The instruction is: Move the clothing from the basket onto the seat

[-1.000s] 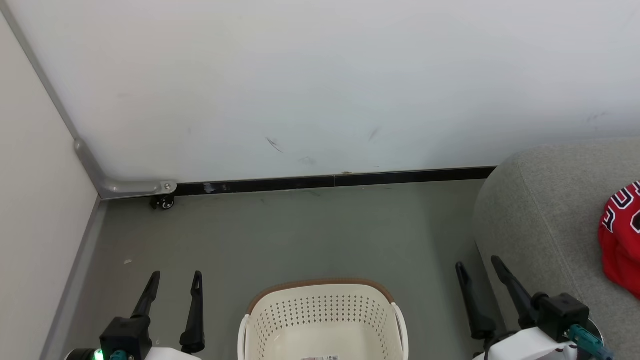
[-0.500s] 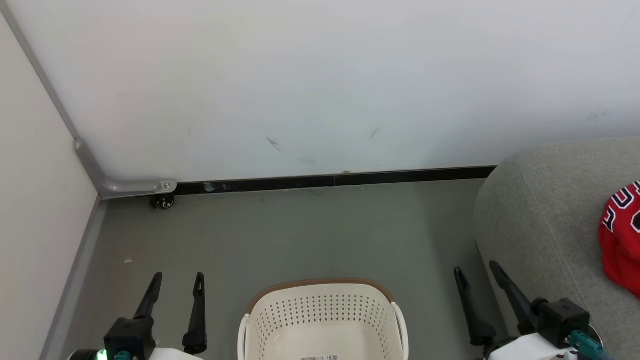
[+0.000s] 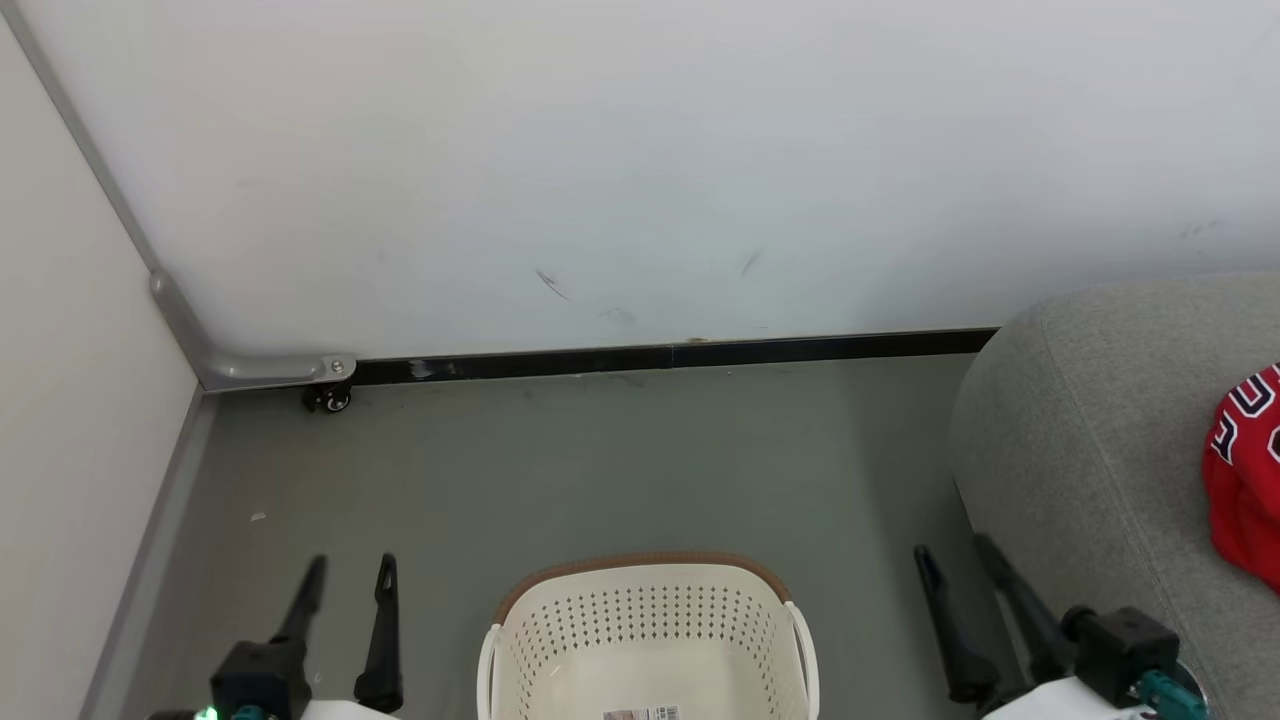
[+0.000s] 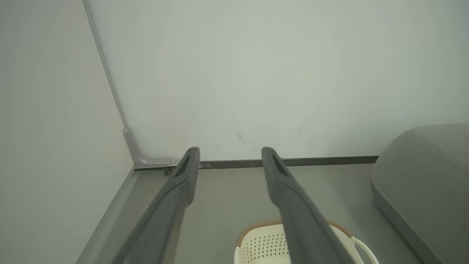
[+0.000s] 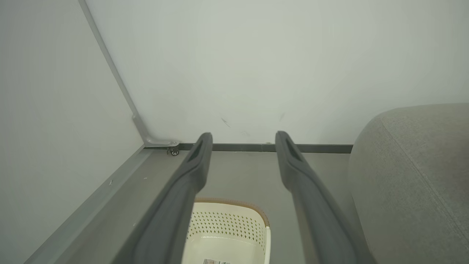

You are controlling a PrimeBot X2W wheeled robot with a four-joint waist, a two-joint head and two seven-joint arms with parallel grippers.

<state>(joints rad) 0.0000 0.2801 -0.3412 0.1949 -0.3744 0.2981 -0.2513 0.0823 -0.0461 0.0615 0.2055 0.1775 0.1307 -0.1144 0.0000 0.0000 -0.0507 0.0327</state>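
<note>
The cream basket [image 3: 648, 615] with a brown rim stands on the floor at the bottom middle of the head view, and only a paper label [image 3: 640, 714] shows on its floor. Red clothing [image 3: 1243, 470] with black-and-white letters lies on the grey seat [image 3: 1090, 430] at the right edge. To the basket's left my left gripper [image 3: 351, 566] is open and holds nothing. My right gripper [image 3: 953, 552] is open between the basket and the seat, also holding nothing. The wrist views show the basket [image 4: 263, 244] [image 5: 227, 227] under spread fingers, and the seat [image 4: 425, 176] [image 5: 410, 172] to the right.
A white wall [image 3: 640, 170] with a black baseboard [image 3: 680, 358] closes the far side. A second panel [image 3: 70, 400] runs along the left, with a grey corner bracket [image 3: 260, 370] and a small caster [image 3: 328, 398]. Grey floor [image 3: 600, 470] lies between the basket and the wall.
Both grippers have dropped slightly toward the bottom edge of the head view, still open. The head view has shifted slightly. The basket and the clothing have kept their places.
</note>
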